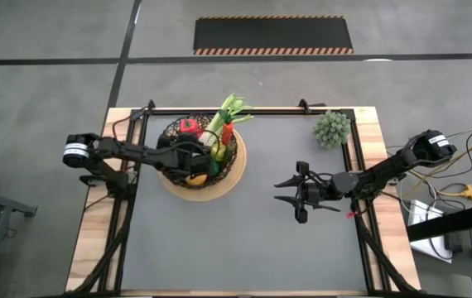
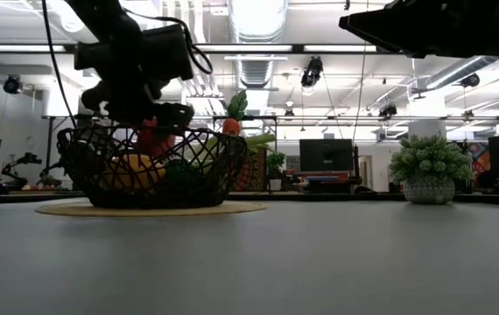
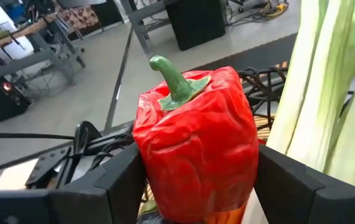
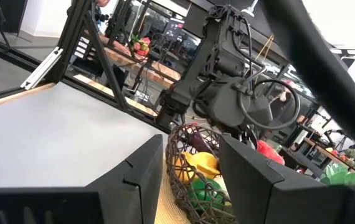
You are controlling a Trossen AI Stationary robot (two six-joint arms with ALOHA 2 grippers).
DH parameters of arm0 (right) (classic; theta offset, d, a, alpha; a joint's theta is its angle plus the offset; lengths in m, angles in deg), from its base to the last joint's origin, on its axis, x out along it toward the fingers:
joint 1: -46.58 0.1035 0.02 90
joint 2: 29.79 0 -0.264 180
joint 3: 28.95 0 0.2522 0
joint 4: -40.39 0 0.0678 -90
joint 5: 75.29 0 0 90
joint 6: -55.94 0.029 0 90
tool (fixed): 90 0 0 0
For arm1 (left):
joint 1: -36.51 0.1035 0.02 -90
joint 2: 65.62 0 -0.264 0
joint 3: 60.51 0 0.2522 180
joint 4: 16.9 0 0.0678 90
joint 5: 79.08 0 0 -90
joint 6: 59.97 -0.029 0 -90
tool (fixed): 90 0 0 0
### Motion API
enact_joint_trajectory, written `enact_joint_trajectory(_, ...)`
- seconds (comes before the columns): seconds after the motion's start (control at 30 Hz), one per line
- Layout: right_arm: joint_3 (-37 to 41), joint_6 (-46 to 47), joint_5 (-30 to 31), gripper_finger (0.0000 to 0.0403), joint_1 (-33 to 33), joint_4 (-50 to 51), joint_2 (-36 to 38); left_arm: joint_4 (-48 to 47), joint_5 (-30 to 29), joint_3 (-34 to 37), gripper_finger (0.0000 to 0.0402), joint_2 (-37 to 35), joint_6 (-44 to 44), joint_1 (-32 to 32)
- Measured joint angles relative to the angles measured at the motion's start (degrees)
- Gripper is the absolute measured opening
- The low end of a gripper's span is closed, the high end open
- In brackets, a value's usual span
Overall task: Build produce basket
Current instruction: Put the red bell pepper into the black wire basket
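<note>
The basket (image 1: 229, 184), dark wire on a tan disc, stands at the table's far left centre. It holds produce: a leek (image 1: 226, 116), a carrot (image 1: 228, 132), a red pepper (image 1: 189, 127), a lemon (image 1: 195, 177) and green pieces. My left gripper (image 1: 203, 157) is over the basket, part open around the red pepper (image 3: 196, 137). In the low view that gripper (image 2: 144, 114) hangs just above the basket's rim (image 2: 153, 131). My right gripper (image 1: 301, 192) hovers open right of centre, with nothing between its fingers. My left gripper pinches the red pepper's two opposite sides (image 3: 145, 165) between its two fingers (image 3: 124, 180), on the lower half of the fruit. The fingers point toward the table's far edge, slanting slightly down. The pepper stands upright, its green stem (image 3: 171, 78) up, beside the leek; its underside is hidden.
A spiky grey-green potted plant (image 1: 332, 128) stands at the far right corner of the mat. Black frame rails (image 1: 128, 207) run along the table's left, right and far edges. The grey mat (image 1: 236, 240) in front of the basket lies bare.
</note>
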Motion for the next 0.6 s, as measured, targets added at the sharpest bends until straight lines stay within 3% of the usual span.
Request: enact_joint_trajectory(0.6,0.0,0.0,0.0,0.0144,0.0,0.0,0.01,7.93,0.19,0.0,0.0261,0.31,0.03,3.22)
